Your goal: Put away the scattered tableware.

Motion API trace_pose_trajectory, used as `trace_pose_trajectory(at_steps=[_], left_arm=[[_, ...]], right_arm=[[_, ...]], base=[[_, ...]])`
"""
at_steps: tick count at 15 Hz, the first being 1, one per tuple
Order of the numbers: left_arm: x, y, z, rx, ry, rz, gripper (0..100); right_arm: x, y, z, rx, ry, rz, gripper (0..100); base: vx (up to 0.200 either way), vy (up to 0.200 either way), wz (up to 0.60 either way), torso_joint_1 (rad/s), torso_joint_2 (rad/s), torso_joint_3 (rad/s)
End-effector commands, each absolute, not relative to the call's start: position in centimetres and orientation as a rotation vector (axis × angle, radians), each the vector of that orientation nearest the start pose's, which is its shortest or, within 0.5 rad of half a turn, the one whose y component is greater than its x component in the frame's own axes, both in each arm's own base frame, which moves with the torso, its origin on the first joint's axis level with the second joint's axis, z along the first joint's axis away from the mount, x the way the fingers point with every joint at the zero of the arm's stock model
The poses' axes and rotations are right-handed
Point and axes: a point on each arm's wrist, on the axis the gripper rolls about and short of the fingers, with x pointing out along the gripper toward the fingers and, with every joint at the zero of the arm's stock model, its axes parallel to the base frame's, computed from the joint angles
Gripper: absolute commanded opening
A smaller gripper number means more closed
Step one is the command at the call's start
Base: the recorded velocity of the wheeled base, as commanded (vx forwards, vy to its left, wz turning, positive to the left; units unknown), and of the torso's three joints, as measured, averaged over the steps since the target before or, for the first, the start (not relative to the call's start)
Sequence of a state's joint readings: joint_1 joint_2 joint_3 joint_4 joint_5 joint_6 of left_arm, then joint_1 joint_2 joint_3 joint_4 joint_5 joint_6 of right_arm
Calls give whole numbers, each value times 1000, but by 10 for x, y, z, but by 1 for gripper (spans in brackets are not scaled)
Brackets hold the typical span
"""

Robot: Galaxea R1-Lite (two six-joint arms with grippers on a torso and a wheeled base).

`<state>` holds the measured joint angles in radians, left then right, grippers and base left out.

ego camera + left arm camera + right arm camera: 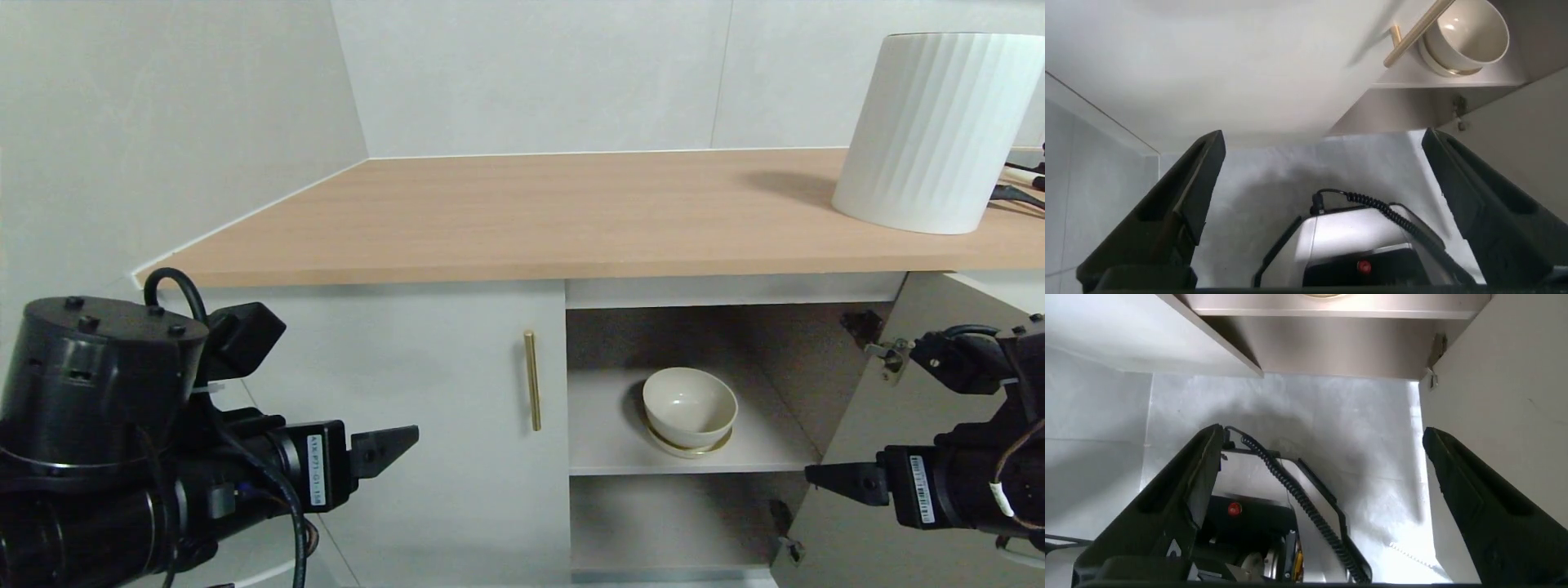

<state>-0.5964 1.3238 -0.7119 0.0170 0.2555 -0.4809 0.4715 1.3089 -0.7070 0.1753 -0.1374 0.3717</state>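
Bowl (690, 406) sits on its plate (691, 448) by the front edge of the cupboard shelf (604, 445), so putting away looks done; the left pincer (1323, 143) and right pincer (1323, 434) are both wide and empty, and next the open door (841, 547) likely needs a push shut.

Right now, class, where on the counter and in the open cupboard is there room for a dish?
Counter: bare from the wall to the white tub. Shelf: slim strips beside the bowl. Bottom shelf: bare. Crowded: right of the tub.
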Motion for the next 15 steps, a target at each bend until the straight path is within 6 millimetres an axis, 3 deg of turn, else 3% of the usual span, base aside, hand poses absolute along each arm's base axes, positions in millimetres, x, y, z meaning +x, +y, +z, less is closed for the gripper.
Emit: trace_pose_trajectory(at_steps=[1,15], left_arm=[[166,-106,190,-198,646,-181,100],[168,-108,183,-179,674,-175,100]], right_arm=[[162,79,182,115,779,169,100],[157,77,174,62,802,180,100]], base=[[0,0,0,0,0,0],[-200,0,0,2,3,0]])
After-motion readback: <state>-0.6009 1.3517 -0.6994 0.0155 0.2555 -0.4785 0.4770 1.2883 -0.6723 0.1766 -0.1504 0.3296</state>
